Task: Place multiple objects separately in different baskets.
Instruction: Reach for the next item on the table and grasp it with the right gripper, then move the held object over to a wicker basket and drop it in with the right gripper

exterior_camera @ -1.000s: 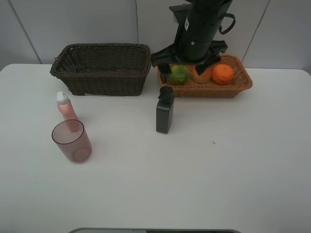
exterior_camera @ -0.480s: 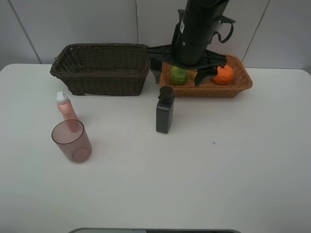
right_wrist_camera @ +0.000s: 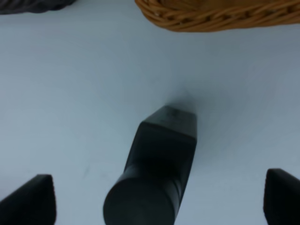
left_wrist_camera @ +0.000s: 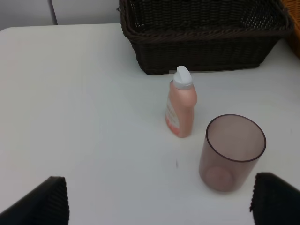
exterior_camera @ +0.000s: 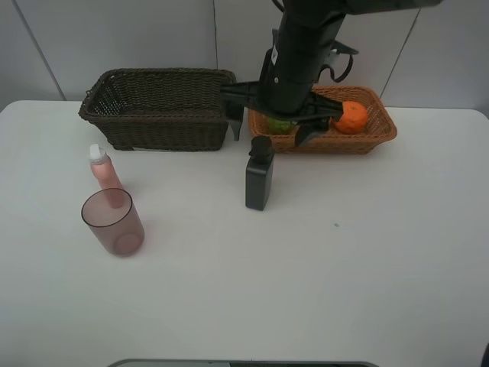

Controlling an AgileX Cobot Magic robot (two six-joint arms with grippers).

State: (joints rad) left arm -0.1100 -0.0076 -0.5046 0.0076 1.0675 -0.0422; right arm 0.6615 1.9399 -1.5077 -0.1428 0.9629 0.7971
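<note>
Progress: roughly halfway, by my reading. The fruit is sorted; three upright items are still out on the white table (exterior_camera: 344,267).

Landmark: dark brown woven wicker basket (exterior_camera: 164,130), the deeper one. Nothing shows inside it from the high view or the left wrist view.

- Light orange-tan shallow wicker basket (exterior_camera: 370,138): just beside the dark basket's end, on the right arm's side. Holds a round orange (exterior_camera: 351,117) and a green lime-like fruit (exterior_camera: 280,125), which is partly masked by the arm. Any third fruit there is hidden, so I cannot confirm it.
- Dark grey-black rectangular bottle (exterior_camera: 259,180): on the table, in front of the dark basket's corner nearest the tan basket, clear of both.
- Slim pink bottle with white cap (exterior_camera: 103,170): in front of the dark basket's opposite end.
- Translucent pink-purple cup (exterior_camera: 113,222): just beyond the pink bottle, farther from the dark basket, mouth up and empty.

Right gripper (exterior_camera: 267,134): off that same basket corner, directly over the dark bottle's cap, fingers spread wide to either side, gripping nothing.

Left gripper (left_wrist_camera: 160,199): fingers wide apart and empty, well out from the dark basket, past the cup.

Left to do: the two bottles and the cup, presumably into the dark basket.
</note>
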